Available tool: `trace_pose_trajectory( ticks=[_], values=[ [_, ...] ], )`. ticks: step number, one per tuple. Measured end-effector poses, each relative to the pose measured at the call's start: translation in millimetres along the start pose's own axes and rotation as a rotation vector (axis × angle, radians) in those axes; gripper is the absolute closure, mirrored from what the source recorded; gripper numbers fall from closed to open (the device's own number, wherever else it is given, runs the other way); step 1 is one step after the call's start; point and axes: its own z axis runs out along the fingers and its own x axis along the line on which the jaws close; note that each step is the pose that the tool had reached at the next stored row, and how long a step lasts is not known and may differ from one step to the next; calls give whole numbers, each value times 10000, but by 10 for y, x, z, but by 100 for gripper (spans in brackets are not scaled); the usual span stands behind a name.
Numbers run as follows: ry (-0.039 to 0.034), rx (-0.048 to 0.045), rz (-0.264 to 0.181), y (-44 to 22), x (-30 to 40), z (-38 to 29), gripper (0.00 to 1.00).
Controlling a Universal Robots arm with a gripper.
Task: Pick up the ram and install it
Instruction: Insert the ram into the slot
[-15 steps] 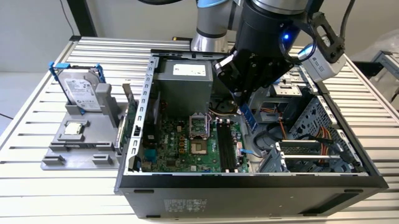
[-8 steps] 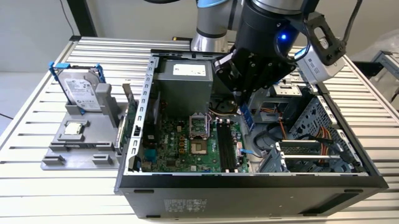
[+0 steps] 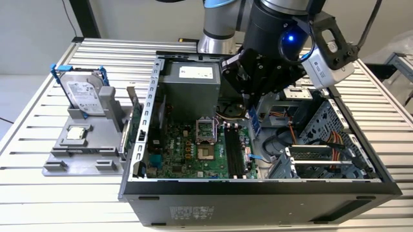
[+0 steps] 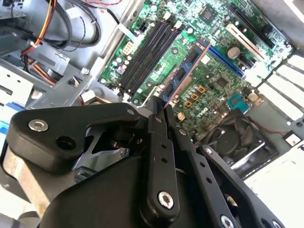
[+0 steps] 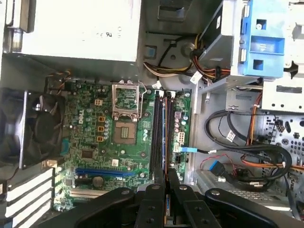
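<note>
My gripper point(image 3: 253, 107) is shut on the ram point(image 3: 254, 122), a thin stick with a blue edge that hangs upright below the fingers inside the open computer case point(image 3: 150, 121). The second wrist view shows the ram point(image 4: 183, 73) with its row of black chips, reaching from the gripper point(image 4: 160, 105) toward the motherboard. In the first wrist view the ram point(image 5: 164, 156) appears edge-on, lined up along the black memory slots point(image 5: 156, 133) and still above them. The gripper point(image 5: 164, 179) clamps its near end. The slots point(image 3: 233, 151) lie on the green motherboard point(image 3: 187, 154).
A grey holder point(image 3: 84, 154) at the exterior view's left carries a silver hard drive in a blue frame point(image 3: 84, 94) and a small square processor chip point(image 3: 77, 133). Inside the case are the power supply point(image 3: 190, 92), the processor socket point(image 5: 126, 114), a fan point(image 5: 38, 128) and cable bundles point(image 5: 247, 147).
</note>
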Motion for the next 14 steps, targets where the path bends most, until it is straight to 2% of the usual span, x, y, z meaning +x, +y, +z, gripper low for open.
trace_pose_trajectory(
  ticks=[14],
  values=[
    [-79, 13, 1542, 0, 0, 0, 100]
  ],
)
